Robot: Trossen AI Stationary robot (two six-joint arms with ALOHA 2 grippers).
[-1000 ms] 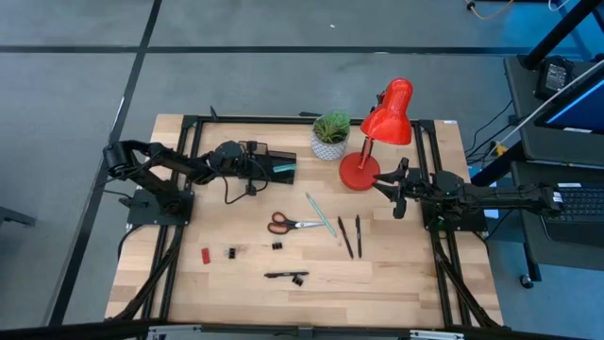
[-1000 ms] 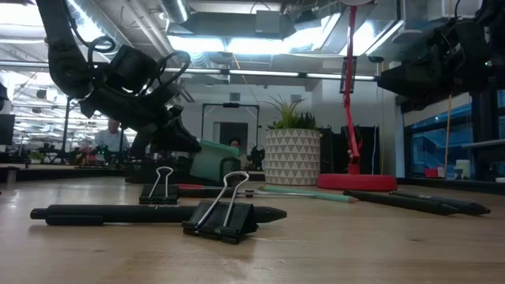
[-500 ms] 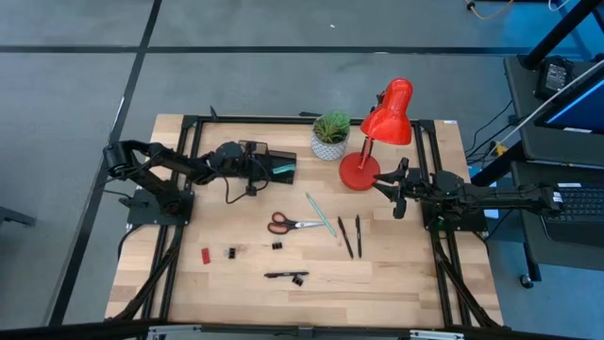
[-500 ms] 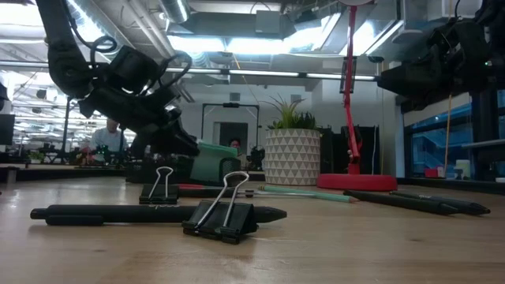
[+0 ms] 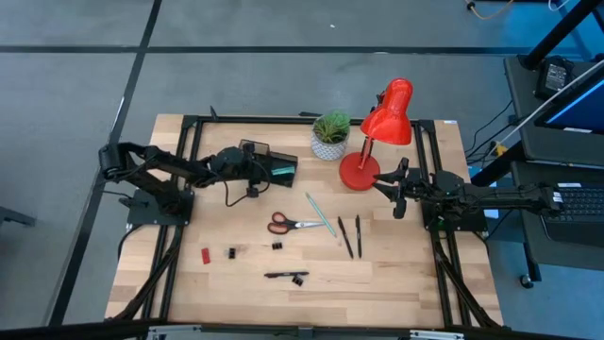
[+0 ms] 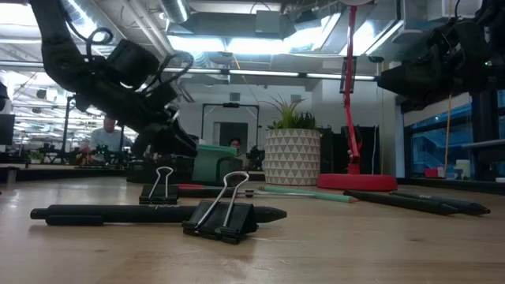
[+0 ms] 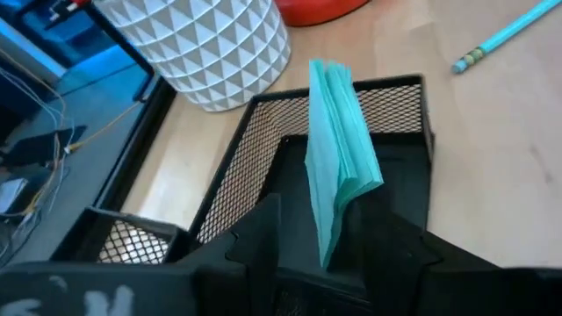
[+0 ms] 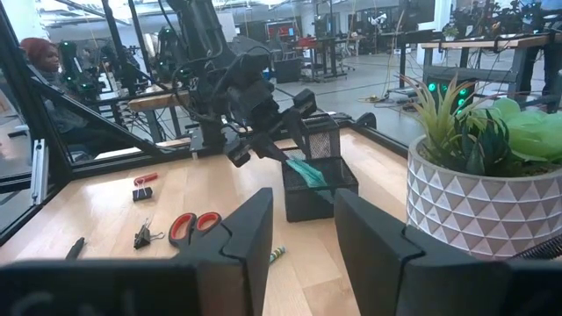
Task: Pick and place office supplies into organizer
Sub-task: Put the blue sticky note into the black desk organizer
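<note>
Nearest the front of the desk [image 5: 396, 283], a black pen [image 5: 280, 275] and a binder clip [image 5: 299, 279] lie untouched. A little farther back sit the small red piece [image 5: 206, 254] and two more black clips [image 5: 231, 253], then the red-handled scissors [image 5: 281, 224], the teal pencil [image 5: 321, 214] and two thin black pens [image 5: 351, 236]; all of these are left to do.

Farther back on the left, the light-blue notepad [image 7: 338, 149] stands on edge inside the black mesh organizer [image 7: 399, 110], so that one item looks placed. The left gripper [image 7: 329, 246] sits just at the organizer, its fingers spread either side of the pad and apparently no longer pinching it.

At the far right, the right gripper [image 8: 299, 228] waits near the red lamp's base [image 5: 359, 172], fingers parted and empty. By my reckoning the job is barely begun.
</note>
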